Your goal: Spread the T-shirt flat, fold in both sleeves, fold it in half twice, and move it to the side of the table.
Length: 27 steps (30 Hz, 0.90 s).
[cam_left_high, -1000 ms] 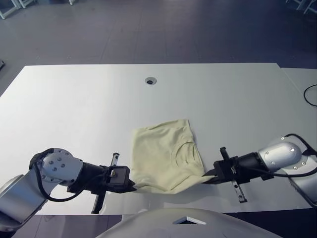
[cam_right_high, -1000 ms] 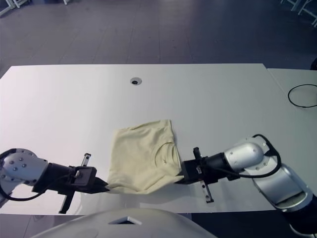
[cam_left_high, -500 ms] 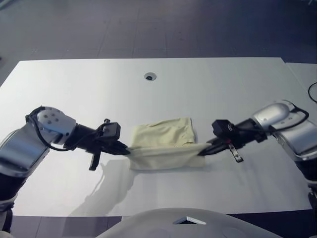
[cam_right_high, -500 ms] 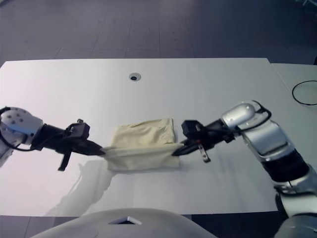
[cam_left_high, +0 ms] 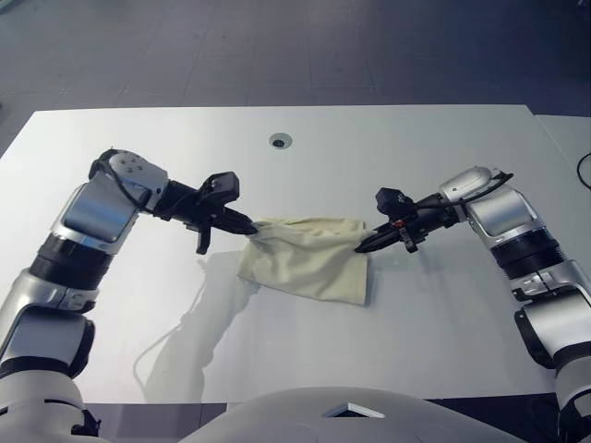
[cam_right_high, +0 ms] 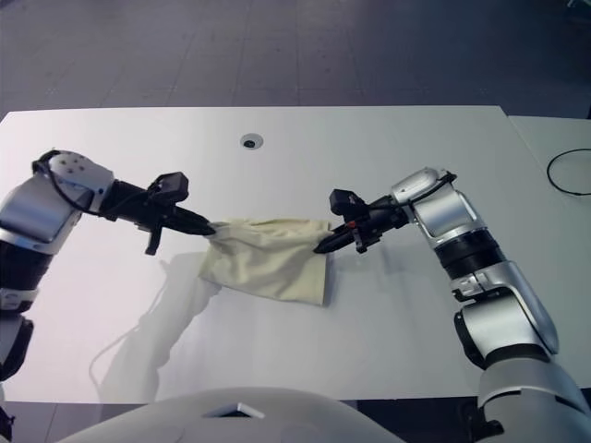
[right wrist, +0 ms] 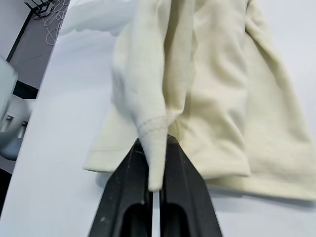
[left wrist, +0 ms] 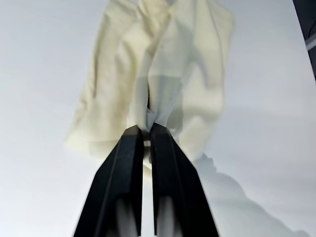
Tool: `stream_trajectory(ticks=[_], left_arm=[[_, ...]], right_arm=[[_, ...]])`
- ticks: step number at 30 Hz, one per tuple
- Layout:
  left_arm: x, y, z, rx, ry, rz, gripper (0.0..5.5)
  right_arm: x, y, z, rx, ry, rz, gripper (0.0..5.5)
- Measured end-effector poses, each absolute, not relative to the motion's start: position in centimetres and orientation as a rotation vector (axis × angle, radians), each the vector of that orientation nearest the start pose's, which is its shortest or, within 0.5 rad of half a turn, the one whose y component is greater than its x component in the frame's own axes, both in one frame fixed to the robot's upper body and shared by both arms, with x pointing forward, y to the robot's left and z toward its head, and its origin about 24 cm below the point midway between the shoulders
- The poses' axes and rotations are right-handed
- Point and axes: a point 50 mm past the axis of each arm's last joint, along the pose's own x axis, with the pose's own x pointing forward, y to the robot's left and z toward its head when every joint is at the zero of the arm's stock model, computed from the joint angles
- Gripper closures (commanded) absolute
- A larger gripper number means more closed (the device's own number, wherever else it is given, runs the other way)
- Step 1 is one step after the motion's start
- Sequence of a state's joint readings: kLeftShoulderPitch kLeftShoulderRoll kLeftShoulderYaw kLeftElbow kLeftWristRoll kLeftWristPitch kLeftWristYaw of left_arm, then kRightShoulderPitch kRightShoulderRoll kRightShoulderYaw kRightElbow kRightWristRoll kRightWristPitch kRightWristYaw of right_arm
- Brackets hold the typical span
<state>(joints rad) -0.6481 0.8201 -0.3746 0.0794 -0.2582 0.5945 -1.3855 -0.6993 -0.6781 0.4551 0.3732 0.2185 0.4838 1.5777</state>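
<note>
The pale yellow T-shirt (cam_left_high: 309,257) is folded small and stretched between my two grippers near the middle of the white table (cam_left_high: 425,148). Its upper edge hangs in the air while the lower part drapes down to the tabletop. My left gripper (cam_left_high: 247,227) is shut on the shirt's left corner (left wrist: 148,116). My right gripper (cam_left_high: 362,247) is shut on the right corner, where a folded hem (right wrist: 154,143) sticks out between the fingers (right wrist: 128,197). The cloth (cam_right_high: 272,254) sags in wrinkles between the two grips.
A small round grommet hole (cam_left_high: 279,141) sits in the table at the far middle. A black cable loop (cam_right_high: 568,172) lies on the neighbouring surface at far right. Bare tabletop spreads all around the shirt, with dark floor beyond the far edge.
Both grippers have carried the near edge of the shirt away from the table's front, over the far part. The camera view has also shifted.
</note>
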Motion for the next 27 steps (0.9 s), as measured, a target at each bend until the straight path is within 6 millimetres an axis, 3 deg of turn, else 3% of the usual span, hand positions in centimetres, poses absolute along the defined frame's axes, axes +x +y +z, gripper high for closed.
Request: stream_trajectory(ticks=[4,12,14,20,27], left_arm=[[30.9,17.9,14.5,0.464,0.621,-1.359,5.46],[32.9,18.9,13.4,0.464,0.658,-1.272,5.46],[33.3,18.7,13.0,0.457,0.665,-1.265,4.96],[35.5,17.1,12.7,0.415,0.581,-1.129,3.98],[37.6,19.0,14.1,0.377,0.477,-0.846,2.8]], right_arm=[[30.7,-17.5,10.2,-0.288,0.769,1.572,5.5],[32.3,-17.6,9.7,-0.27,0.784,1.517,5.5],[32.4,-17.8,9.0,-0.263,0.807,1.5,5.5],[32.9,-18.1,7.5,-0.288,0.809,1.402,4.49],[34.3,-19.4,8.3,-0.251,0.691,1.194,3.35]])
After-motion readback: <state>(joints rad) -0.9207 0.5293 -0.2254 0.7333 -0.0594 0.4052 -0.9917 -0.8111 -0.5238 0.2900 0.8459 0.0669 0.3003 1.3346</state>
